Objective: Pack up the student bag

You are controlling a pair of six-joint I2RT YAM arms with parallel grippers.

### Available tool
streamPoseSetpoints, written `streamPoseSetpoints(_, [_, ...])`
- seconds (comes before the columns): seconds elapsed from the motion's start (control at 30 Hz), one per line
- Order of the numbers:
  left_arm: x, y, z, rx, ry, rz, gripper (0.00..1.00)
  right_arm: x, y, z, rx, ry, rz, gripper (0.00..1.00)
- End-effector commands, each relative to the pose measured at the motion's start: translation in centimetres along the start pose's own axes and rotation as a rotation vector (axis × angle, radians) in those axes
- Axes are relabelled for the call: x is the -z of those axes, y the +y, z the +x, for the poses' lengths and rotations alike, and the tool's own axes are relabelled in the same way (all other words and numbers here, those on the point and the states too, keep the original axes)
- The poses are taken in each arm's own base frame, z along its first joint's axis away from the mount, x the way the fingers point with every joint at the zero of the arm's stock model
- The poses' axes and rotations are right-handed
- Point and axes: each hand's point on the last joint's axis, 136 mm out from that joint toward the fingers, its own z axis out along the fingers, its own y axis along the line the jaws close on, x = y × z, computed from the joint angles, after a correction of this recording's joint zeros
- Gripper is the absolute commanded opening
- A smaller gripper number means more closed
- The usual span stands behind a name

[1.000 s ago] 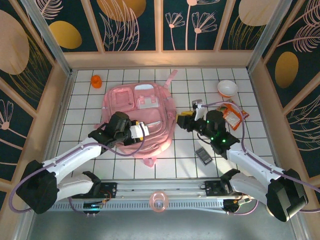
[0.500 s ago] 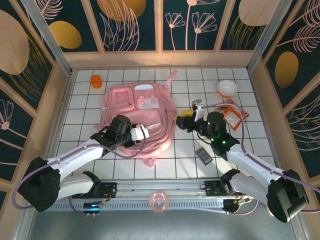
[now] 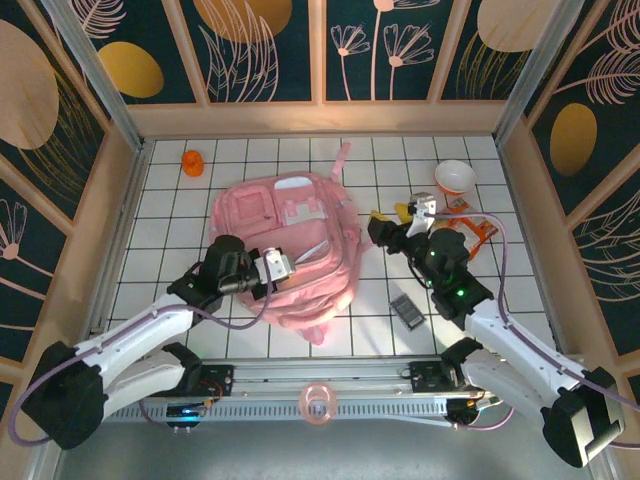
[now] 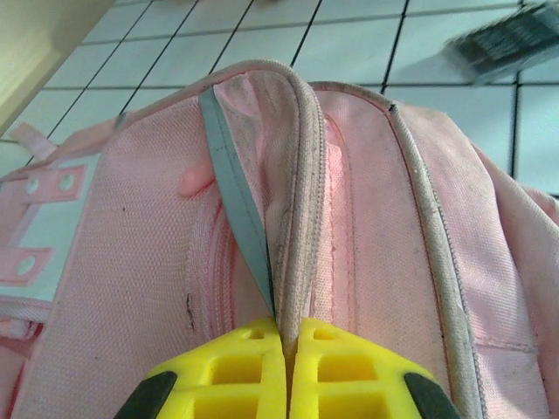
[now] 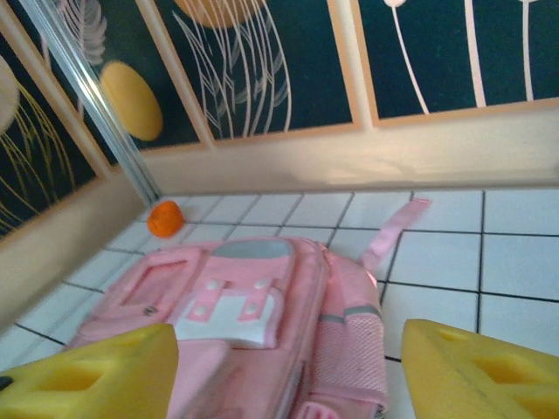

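At the middle of the tiled table (image 3: 170,222) lies the bag (image 3: 285,240), flat, front pockets up, one strap pointing toward the far wall.

Left gripper (image 3: 272,266) sits near the bag's middle. In the left wrist view the jaws are fully closed, pinching a raised fold of the bag (image 4: 349,218) along a zipper seam. A grey trim strip runs down into the pinch between the yellow fingers (image 4: 231,371).

Right gripper (image 3: 384,230) stands just beside the bag's right side. In the right wrist view the jaws are wide apart, with nothing held between the yellow fingers (image 5: 96,367). The bag (image 5: 253,323) lies ahead of them.

An orange object (image 3: 191,162) rests near the far-left corner, well apart from the bag. A white bowl (image 3: 455,177) stands at the far right. An orange packet (image 3: 470,228) lies near the right gripper. A dark flat item (image 3: 407,311) lies on the tiles beside the right arm.
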Motion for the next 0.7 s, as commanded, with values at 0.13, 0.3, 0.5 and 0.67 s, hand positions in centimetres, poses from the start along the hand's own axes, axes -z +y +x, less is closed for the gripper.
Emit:
streamPoseSetpoints(0.13, [3.0, 0.0, -5.1, -0.014, -0.259, 0.004, 0.0, -2.2, 2.4, 2.2, 0.287, 0.169, -0.157, 0.73])
streamPoseSetpoints(0.3, [4.0, 1.2, -5.0, 0.03, -0.326, -0.021, 0.0, -3.4, 5.5, 5.2, 0.458, 0.267, -0.401, 0.74])
streamPoseSetpoints(0.5, [4.3, 0.3, -4.8, 0.023, -0.358, 0.033, 0.0, -4.7, 7.7, 8.2, 0.553, 0.367, -0.625, 0.74])
streamPoseSetpoints(0.67, [4.5, -0.4, -4.5, -0.028, -0.341, 0.055, 0.0, -5.0, 7.7, 10.6, 0.601, 0.472, -0.786, 0.75])
